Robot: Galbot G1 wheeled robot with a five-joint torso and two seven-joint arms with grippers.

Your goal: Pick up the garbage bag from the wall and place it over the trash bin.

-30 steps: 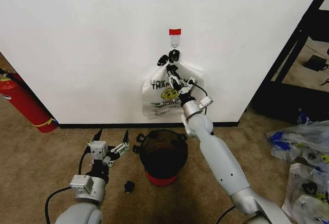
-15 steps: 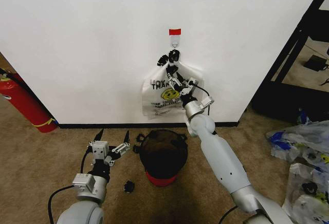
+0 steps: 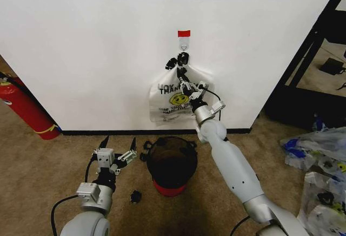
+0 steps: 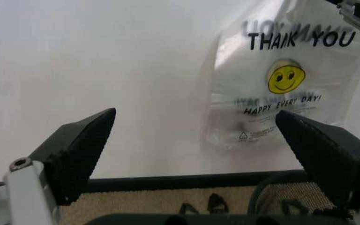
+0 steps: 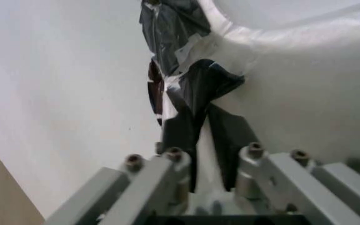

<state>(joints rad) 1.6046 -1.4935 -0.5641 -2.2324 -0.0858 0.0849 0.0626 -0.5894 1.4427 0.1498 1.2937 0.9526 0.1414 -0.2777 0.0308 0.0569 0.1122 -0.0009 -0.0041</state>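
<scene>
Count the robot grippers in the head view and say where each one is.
2. The left gripper hangs low beside the trash bin; the right gripper is at the garbage bag.

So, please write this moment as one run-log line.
right gripper: at garbage bag handles, under wall hook | left gripper: open, low by trash bin | bag: hanging

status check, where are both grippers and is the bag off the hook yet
Right gripper up at the garbage bag handles, fingers closed on the dark tabs. Bag hangs from hook. Left gripper open, low beside trash bin. Nothing blocking.
</scene>
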